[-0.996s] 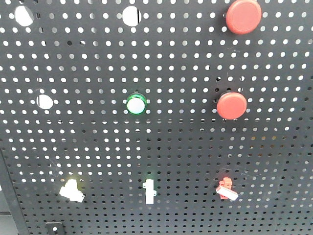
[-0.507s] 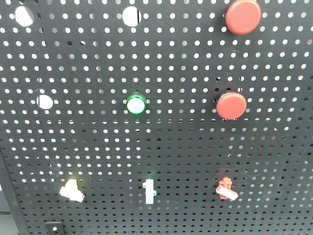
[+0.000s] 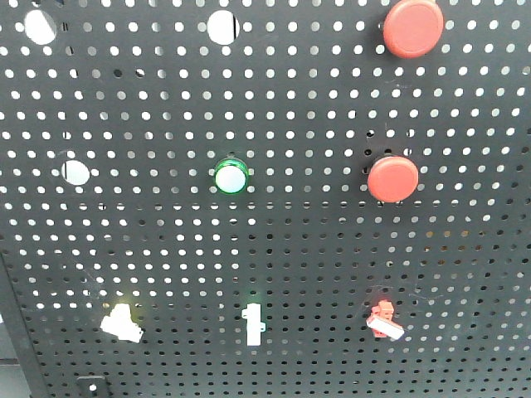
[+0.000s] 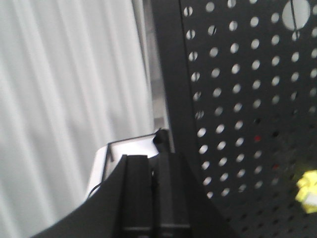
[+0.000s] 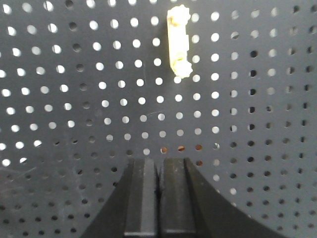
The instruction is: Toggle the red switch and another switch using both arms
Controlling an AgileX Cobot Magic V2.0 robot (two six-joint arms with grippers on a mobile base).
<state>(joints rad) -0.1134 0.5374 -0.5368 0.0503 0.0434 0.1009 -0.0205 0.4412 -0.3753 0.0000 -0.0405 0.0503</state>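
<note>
A black perforated panel (image 3: 166,249) is filling the front view. A large red push button (image 3: 412,27) is sitting at its upper right, with a second red button (image 3: 392,178) below it. A green-ringed button (image 3: 231,176) is sitting mid-panel, above a slim white switch (image 3: 255,324) that is standing upright. A white curtain (image 4: 64,99) is hanging beside the panel's edge.

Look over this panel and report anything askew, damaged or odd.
Nothing looks damaged. Three large round holes sit unfilled at the top and left of the pegboard. The red switch and the cream switch have levers slanting down-right, while the slim white switch stands upright.
</note>
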